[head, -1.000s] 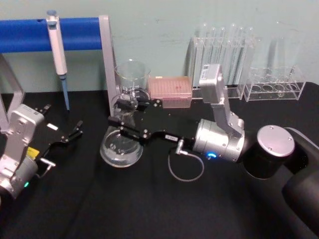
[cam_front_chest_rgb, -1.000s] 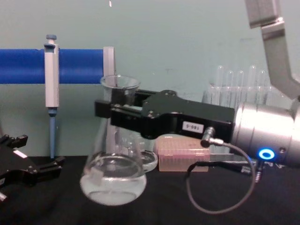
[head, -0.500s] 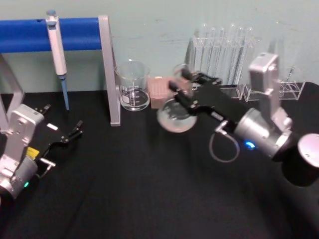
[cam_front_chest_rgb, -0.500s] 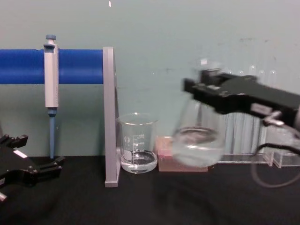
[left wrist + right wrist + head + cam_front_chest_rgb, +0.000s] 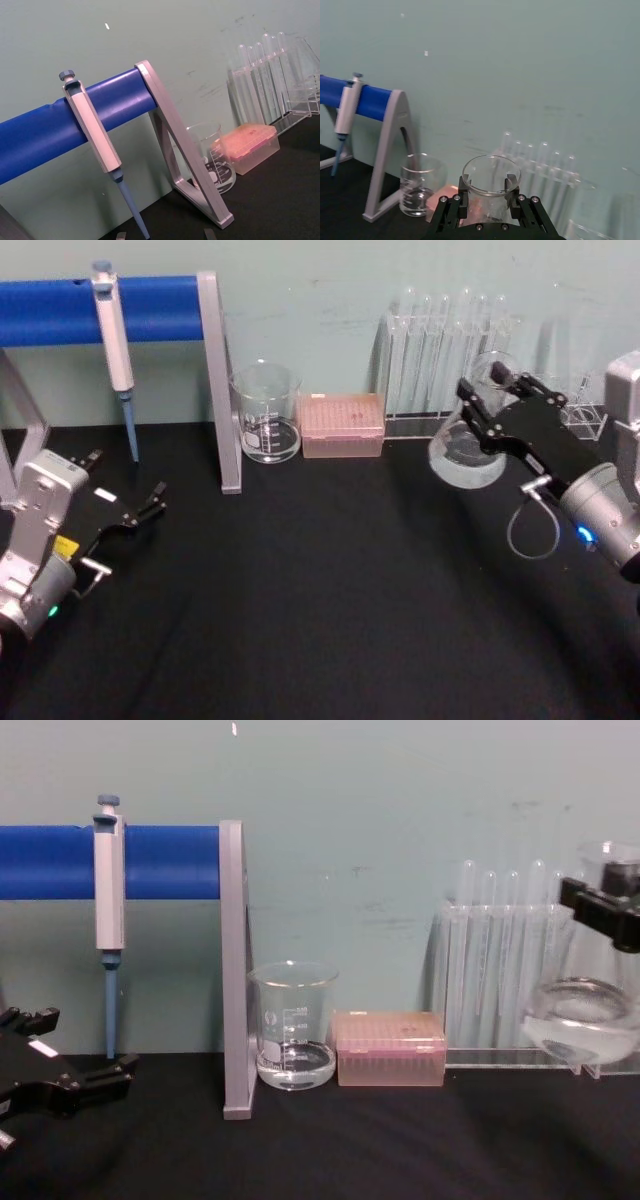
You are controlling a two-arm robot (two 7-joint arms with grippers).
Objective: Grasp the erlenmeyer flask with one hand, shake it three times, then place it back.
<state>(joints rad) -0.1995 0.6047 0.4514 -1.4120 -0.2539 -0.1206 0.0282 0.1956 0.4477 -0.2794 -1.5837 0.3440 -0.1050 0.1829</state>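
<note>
The right gripper's (image 5: pixel 488 392) fingers pinched the flask (image 5: pixel 466 454) by its neck, held aloft, swung farther right than a moment before, now before the test tubes (image 5: pixel 445 350). The pink box (image 5: pixel 342 425) and the beaker (image 5: pixel 266 412), its scale unreadable, stood left. The left gripper (image 5: pixel 125 480) lay far left, fingers spread.

A clear glass conical erlenmeyer flask (image 5: pixel 466 452), with a wide round base tapering to a narrow neck and a flared rim, hangs above the black table, near its far edge on the right side. A little clear liquid sits in its base (image 5: pixel 584 1012). The black two-jawed right gripper (image 5: pixel 491 398) on its silver-grey arm is clamped around the neck just under the rim, one jaw on each side (image 5: pixel 490 192). The flask leans slightly, its rim toward the far right corner, its base off the surface.
</note>
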